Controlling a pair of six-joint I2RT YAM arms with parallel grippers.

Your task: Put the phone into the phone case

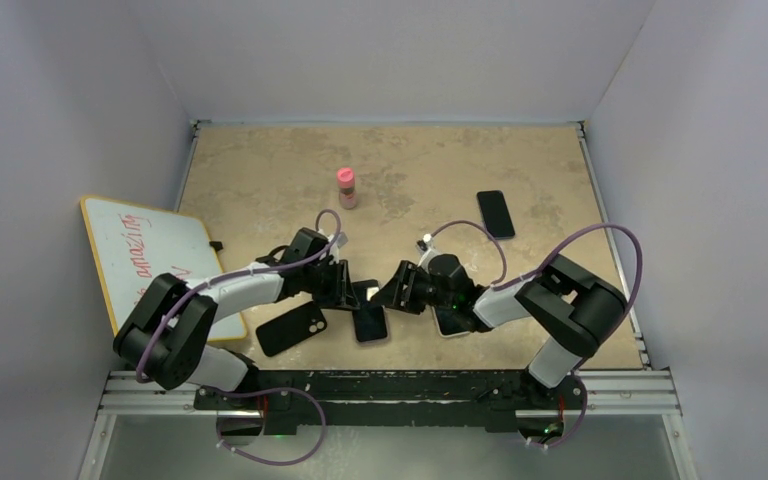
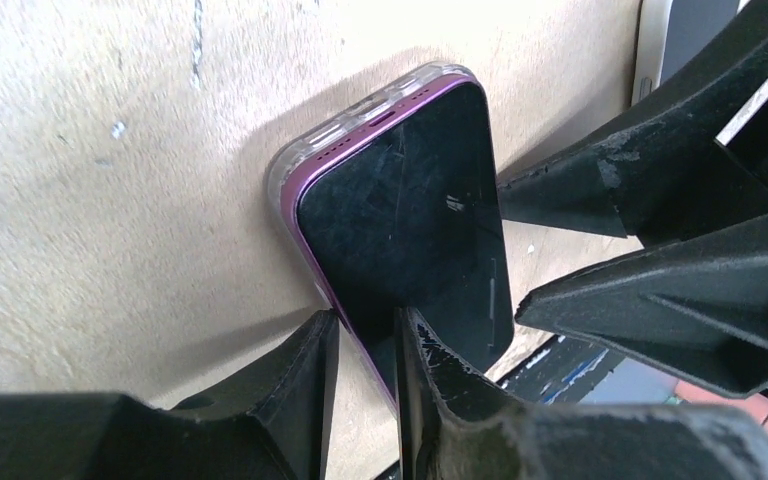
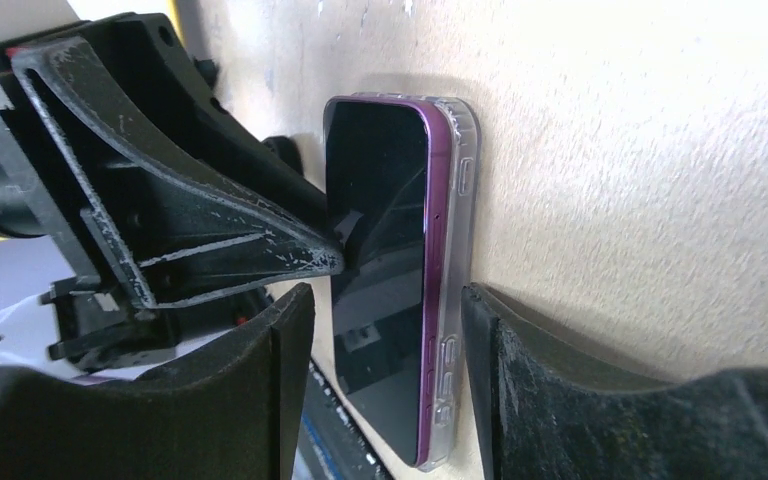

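A purple phone (image 1: 368, 322) lies screen up on the table, seated in a clear phone case (image 2: 360, 115) whose rim shows along its edge (image 3: 460, 200). My left gripper (image 2: 368, 350) comes in from the left, its jaws a narrow gap apart. One fingertip (image 3: 325, 258) rests on the screen and the other is on the table beside the phone's long edge. My right gripper (image 3: 385, 390) is open, its two fingers at the phone's long side, one against the case's edge. In the top view both grippers, left (image 1: 348, 290) and right (image 1: 392, 292), meet over the phone.
A black phone or case with two camera lenses (image 1: 291, 327) lies left of the phone. Another dark phone (image 1: 496, 213) lies at the back right, and a pale one (image 1: 450, 322) lies under the right arm. A pink bottle (image 1: 346, 187) stands behind. A whiteboard (image 1: 150, 260) overhangs the left edge.
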